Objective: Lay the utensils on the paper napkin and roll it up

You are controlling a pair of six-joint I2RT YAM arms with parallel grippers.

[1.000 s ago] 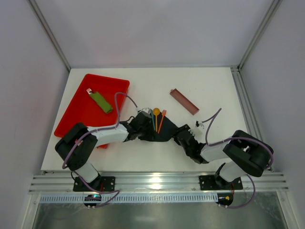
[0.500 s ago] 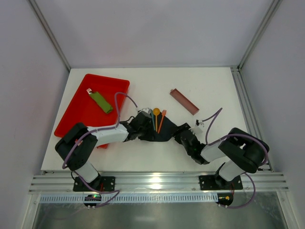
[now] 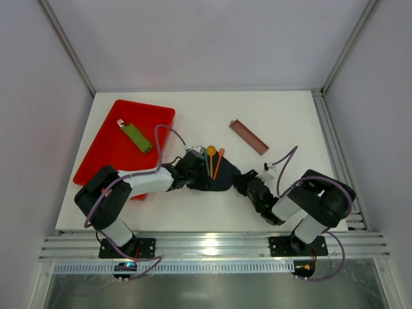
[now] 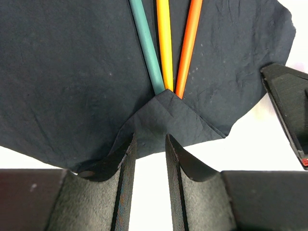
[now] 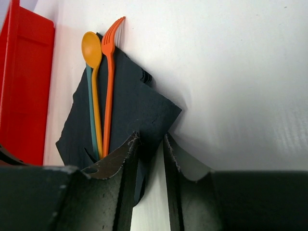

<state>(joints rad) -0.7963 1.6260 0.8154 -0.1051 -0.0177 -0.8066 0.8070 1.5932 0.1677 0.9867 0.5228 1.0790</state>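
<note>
The black paper napkin (image 3: 215, 180) lies mid-table with three utensils on it: a yellow spoon (image 5: 91, 48), an orange fork (image 5: 109, 43) and a teal piece (image 4: 147, 48). A folded napkin corner (image 4: 166, 113) covers their handle ends. My left gripper (image 4: 150, 139) stands narrowly open at the napkin's near edge (image 3: 191, 169), with white table showing in the gap. My right gripper (image 5: 151, 137) is at the napkin's right side (image 3: 243, 183). Its jaws are narrow, still apart, with the napkin's edge between them along the left finger (image 5: 122, 159).
A red tray (image 3: 103, 151) at the left holds a flat green piece (image 3: 136, 137). A long brown tray (image 3: 248, 136) lies on the table behind the right gripper. The right gripper's finger (image 4: 288, 101) shows at the edge of the left wrist view.
The right gripper's jaws opened wider, then narrowed around the napkin's right edge. The right arm's elbow swung in towards the centre. The left arm has not moved.
</note>
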